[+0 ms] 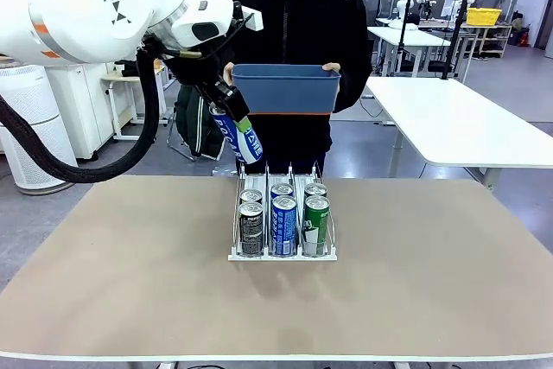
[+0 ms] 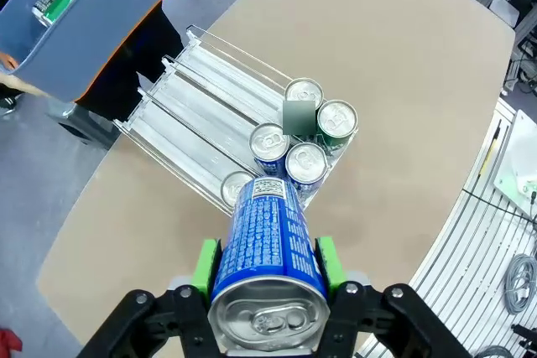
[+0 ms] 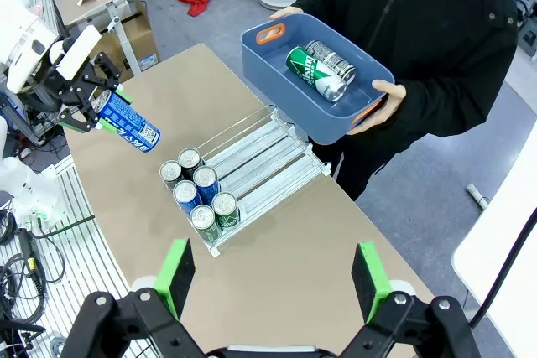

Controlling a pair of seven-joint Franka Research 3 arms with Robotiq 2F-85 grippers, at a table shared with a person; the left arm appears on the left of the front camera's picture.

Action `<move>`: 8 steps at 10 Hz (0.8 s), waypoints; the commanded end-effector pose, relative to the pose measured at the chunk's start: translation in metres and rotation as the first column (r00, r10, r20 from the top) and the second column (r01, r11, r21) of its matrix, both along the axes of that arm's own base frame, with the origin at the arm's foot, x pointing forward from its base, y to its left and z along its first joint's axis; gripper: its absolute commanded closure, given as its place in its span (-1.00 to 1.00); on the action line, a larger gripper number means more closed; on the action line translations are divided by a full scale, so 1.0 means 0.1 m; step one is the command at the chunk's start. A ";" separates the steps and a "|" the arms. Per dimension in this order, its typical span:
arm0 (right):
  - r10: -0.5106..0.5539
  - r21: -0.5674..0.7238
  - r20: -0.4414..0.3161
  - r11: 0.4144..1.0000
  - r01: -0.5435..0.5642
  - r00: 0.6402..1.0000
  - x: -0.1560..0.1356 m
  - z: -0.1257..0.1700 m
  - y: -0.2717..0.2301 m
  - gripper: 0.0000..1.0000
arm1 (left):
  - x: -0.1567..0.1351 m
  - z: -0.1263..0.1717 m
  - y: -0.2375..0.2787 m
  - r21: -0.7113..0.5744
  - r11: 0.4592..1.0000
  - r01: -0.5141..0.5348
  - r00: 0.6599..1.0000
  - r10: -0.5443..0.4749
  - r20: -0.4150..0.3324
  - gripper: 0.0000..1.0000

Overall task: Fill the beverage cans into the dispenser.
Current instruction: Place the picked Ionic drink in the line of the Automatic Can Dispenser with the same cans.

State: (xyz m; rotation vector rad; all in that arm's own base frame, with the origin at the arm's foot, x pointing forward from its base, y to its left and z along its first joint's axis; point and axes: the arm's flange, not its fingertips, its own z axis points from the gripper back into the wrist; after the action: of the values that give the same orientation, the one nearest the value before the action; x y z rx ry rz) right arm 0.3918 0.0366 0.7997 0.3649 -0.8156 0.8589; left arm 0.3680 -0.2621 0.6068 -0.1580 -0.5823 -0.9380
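My left gripper (image 2: 267, 264) is shut on a blue-and-white beverage can (image 2: 267, 236), held tilted in the air left of and above the dispenser (image 1: 282, 257). The front view shows the same can (image 1: 240, 133) just below the tub a person holds. The white three-lane dispenser (image 2: 210, 98) holds several cans at its near end: black (image 1: 251, 229), blue (image 1: 284, 225) and green (image 1: 316, 224) in front, with more behind. My right gripper (image 3: 273, 278) hangs open high above the table, looking down on the dispenser (image 3: 260, 153) and on the left gripper's can (image 3: 127, 121).
A person at the far side holds a blue tub (image 1: 286, 92) in both hands above the dispenser's far end. In the tub (image 3: 285, 94) lie a green can (image 3: 310, 69) and a dark can (image 3: 331, 56). Bare tabletop (image 1: 415, 283) surrounds the rack.
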 end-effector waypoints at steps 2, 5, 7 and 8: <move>-0.001 0.001 -0.001 1.000 0.001 1.000 0.00 0.00 0.00 -1.00 | -0.24 -0.07 -0.29 0.088 0.996 0.009 0.999 -0.012 0.033 -0.15; -0.001 0.001 -0.001 1.000 0.001 1.000 0.00 0.00 0.00 -1.00 | -0.58 -0.22 -0.57 0.117 0.981 0.155 0.987 -0.158 0.018 -0.15; -0.001 0.001 -0.001 1.000 0.001 1.000 0.00 0.00 0.00 -1.00 | -0.71 -0.44 -0.81 0.149 0.966 0.213 0.975 -0.219 0.027 -0.15; -0.001 0.001 -0.001 1.000 0.001 1.000 0.00 0.00 0.00 -1.00 | -0.76 -0.54 -0.86 0.158 0.950 0.269 0.962 -0.272 -0.007 -0.15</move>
State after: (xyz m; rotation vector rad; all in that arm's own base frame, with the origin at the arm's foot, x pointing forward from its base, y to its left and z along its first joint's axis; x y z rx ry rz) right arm 0.3918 0.0366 0.7997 0.3649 -0.8156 0.8589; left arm 0.2899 -0.3501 0.5608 -0.0896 -0.5000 -1.1919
